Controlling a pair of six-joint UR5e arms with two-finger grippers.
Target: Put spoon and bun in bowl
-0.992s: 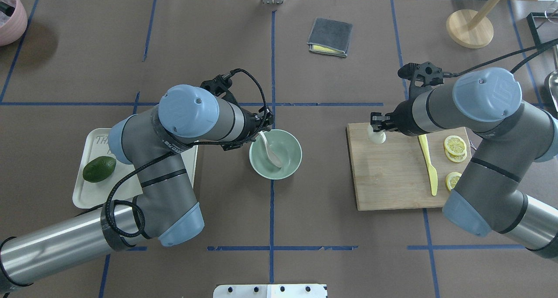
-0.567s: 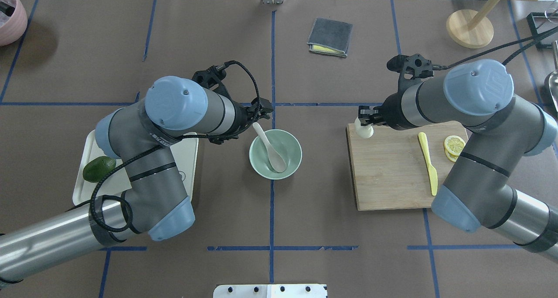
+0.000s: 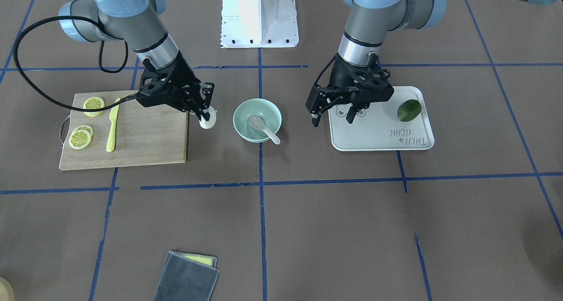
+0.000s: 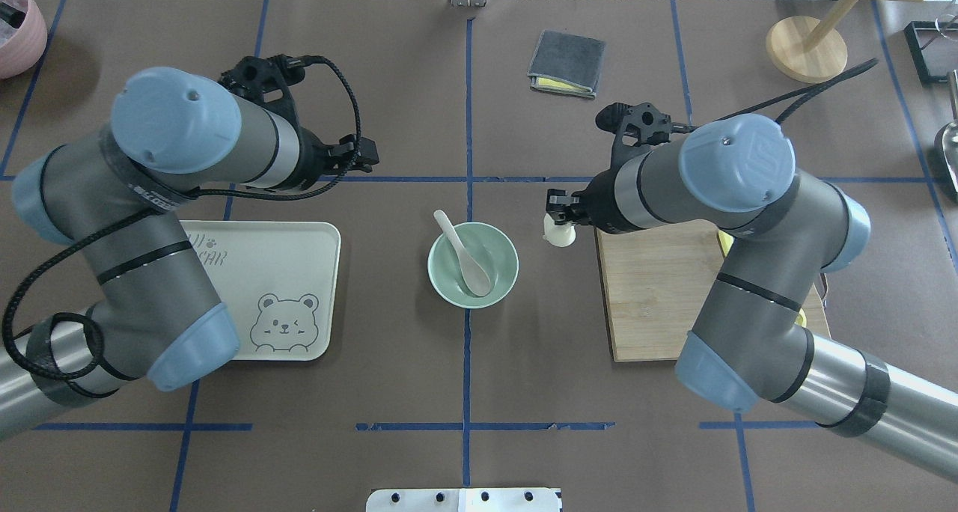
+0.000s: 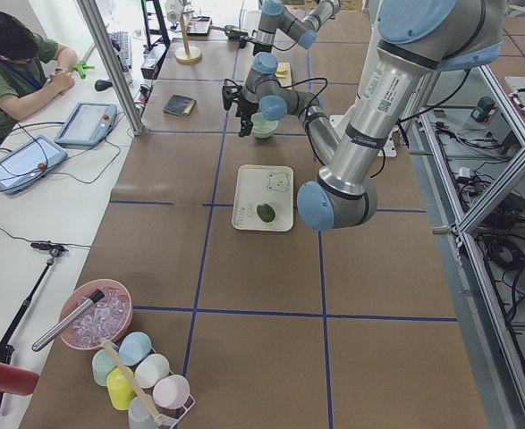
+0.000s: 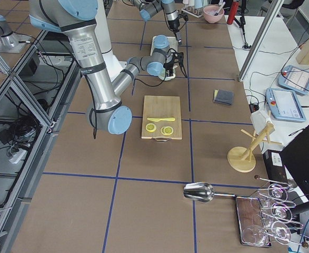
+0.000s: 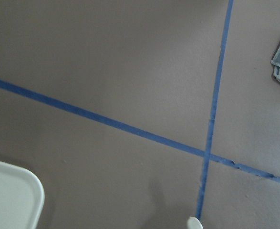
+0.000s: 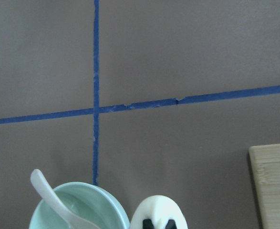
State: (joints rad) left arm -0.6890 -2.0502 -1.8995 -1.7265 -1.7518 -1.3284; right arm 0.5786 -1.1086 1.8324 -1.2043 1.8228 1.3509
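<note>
The mint-green bowl [image 4: 498,272] stands at the table's middle. The off-white spoon [image 4: 468,261] lies in it, scoop down, handle leaning over the far-left rim; both also show in the front view, the bowl [image 3: 246,111] and the spoon [image 3: 263,128]. My right gripper [image 4: 558,216] is shut on the white bun [image 4: 559,233] and holds it above the table, between the cutting board's edge and the bowl. The right wrist view shows the bun [image 8: 159,210] beside the bowl [image 8: 97,205]. My left gripper [image 3: 332,118] is open and empty, over the tray's far-right corner, apart from the bowl.
A white bear-print tray [image 4: 299,235] lies left of the bowl, with a dark green avocado [image 3: 409,110] on it. A wooden cutting board [image 4: 651,302] on the right holds a yellow knife [image 3: 111,127] and lemon slices [image 3: 80,138]. A grey cloth [image 4: 566,63] lies at the back.
My left gripper let go of the spoon, now resting in the bowl, and drew back to the left. My right gripper carried the bun left, off the board towards the bowl.
</note>
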